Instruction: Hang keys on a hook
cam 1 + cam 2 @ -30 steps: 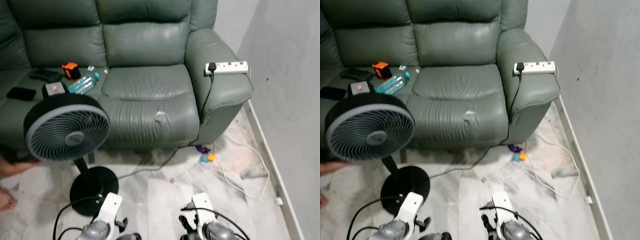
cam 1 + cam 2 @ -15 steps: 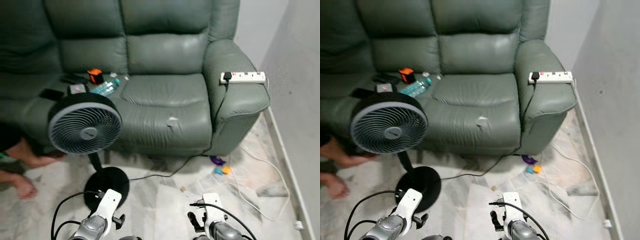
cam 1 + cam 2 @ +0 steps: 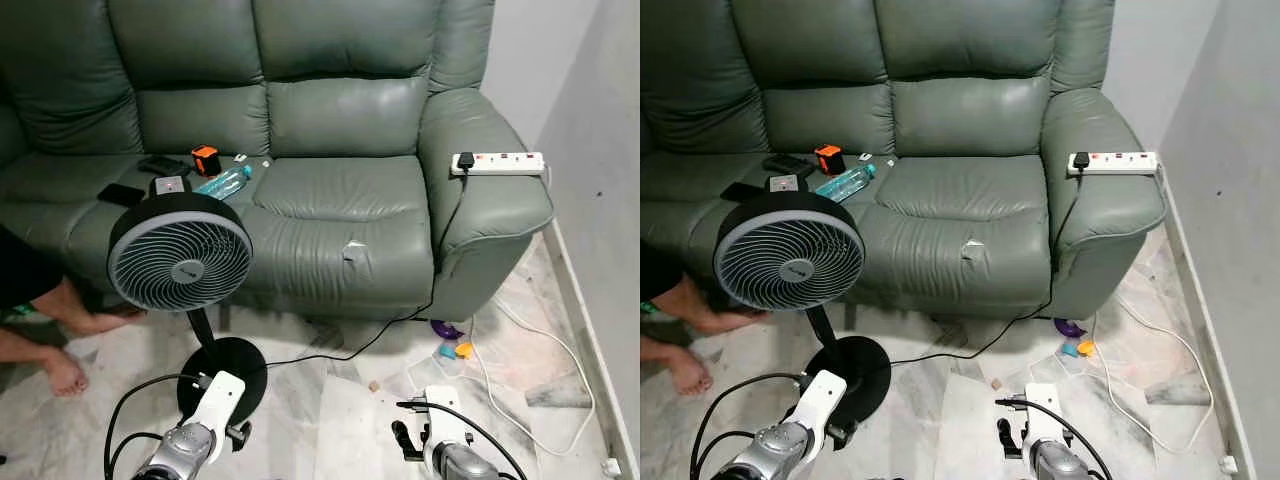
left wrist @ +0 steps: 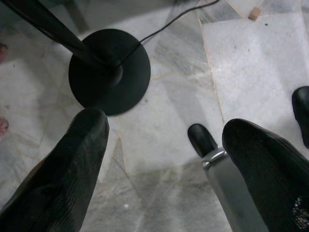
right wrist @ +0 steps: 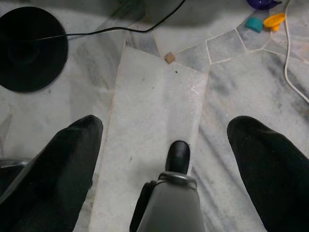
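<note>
- On the far left, a person's bare legs [image 3: 45, 335] and feet rest on the marble floor [image 3: 330, 420], beside the sofa.
- Next comes a black standing fan [image 3: 180, 250]. Its round face tilts toward the camera, and its round black base [image 3: 222, 370] sits flat on the floor in front of the sofa.
- Low down, the left arm hangs just in front of the fan base. The left gripper [image 4: 164, 145] points at the floor with its two black fingers [image 4: 72, 164] spread wide apart and nothing between them.
- Behind the fan stands a big green sofa [image 3: 330, 200]. On its middle seat lie a black phone [image 3: 120, 194], a dark remote [image 3: 160, 165], a small orange and black box [image 3: 205, 160] and a water bottle [image 3: 224, 183] on its side.
- A thin black wire [image 3: 350, 352] runs over the floor from the fan base toward the sofa's right end.
- Low on the right, the right arm hangs over the floor. The right gripper [image 5: 164, 140] also has its fingers [image 5: 260, 159] wide apart and holds nothing.
- On the sofa's right armrest lies a white power strip [image 3: 500, 162] with a black plug in it.
- Below that armrest, small purple, blue and orange toys [image 3: 448, 342] lie on the floor, near a loose white cable [image 3: 540, 380].
- A grey wall [image 3: 610, 150] stands at the far right.
- I cannot see keys or a hook anywhere.
</note>
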`<state>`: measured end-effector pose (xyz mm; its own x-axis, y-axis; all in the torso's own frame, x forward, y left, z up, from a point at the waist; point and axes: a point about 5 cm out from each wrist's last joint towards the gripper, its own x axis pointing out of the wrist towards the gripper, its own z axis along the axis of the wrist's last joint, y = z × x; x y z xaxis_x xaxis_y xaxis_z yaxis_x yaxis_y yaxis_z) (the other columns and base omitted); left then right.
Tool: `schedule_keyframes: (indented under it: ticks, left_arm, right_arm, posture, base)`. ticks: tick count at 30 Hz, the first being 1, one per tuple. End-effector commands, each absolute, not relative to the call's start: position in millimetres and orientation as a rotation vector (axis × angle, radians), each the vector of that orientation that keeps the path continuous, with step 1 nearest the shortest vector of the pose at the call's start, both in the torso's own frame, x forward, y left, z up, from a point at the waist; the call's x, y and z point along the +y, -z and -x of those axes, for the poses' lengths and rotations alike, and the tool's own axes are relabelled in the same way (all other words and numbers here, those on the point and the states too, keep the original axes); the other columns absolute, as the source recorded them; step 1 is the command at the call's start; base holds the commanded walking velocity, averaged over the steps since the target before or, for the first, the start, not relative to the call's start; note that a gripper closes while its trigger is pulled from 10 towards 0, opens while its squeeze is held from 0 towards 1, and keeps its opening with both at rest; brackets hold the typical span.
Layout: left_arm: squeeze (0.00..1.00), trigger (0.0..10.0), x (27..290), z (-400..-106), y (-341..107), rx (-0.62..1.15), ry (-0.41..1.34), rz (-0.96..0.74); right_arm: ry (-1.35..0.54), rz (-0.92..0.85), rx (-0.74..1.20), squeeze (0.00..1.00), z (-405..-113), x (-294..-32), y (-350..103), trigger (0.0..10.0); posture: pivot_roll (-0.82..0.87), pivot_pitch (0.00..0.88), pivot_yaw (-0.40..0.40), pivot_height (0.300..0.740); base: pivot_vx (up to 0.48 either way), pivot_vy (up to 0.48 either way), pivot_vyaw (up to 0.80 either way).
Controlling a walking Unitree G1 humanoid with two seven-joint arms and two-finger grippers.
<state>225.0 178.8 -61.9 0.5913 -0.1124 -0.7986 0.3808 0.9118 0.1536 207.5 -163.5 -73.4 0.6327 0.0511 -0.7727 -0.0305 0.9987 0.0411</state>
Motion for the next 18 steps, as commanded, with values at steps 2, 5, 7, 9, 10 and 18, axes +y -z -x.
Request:
schedule_keyframes:
  ticks: [2, 5, 7, 9, 10, 18]
  left_arm:
    - [0.00, 10.0, 186, -219, 65, 0.926, 0.283, -0.341]
    - [0.00, 10.0, 187, -219, 65, 0.930, 0.286, -0.349]
    - [0.00, 10.0, 187, -219, 65, 0.932, 0.287, -0.354]
    - [0.00, 10.0, 188, -219, 65, 0.933, 0.290, -0.363]
    - [0.00, 10.0, 188, -219, 65, 0.933, 0.291, -0.367]
    - [0.00, 10.0, 188, -222, 63, 0.925, 0.279, -0.375]
  right_arm:
    - [-0.035, -0.036, 0.917, 0.00, -201, -162, 78, 10.0]
    - [-0.011, -0.054, 0.919, 0.00, -200, -164, 78, 10.0]
    - [-0.005, -0.057, 0.920, 0.00, -200, -165, 78, 10.0]
    - [0.001, -0.058, 0.923, 0.00, -200, -167, 78, 10.0]
    - [0.005, -0.060, 0.925, 0.00, -200, -167, 78, 10.0]
    - [0.023, -0.062, 0.935, 0.00, -197, -174, 79, 10.0]
  posture:
    - [0.00, 0.041, 0.103, 0.740]
    - [-0.01, 0.031, 0.107, 0.740]
    - [-0.01, 0.023, 0.110, 0.740]
    - [-0.01, 0.011, 0.112, 0.740]
    - [-0.01, 0.004, 0.112, 0.740]
    - [-0.02, 0.000, 0.095, 0.740]
  base:
    - [0.000, 0.000, 0.00]
    - [0.000, 0.000, 0.00]
    - [0.000, 0.000, 0.00]
    - [0.000, 0.000, 0.00]
    - [0.000, 0.000, 0.00]
    - [0.000, 0.000, 0.00]
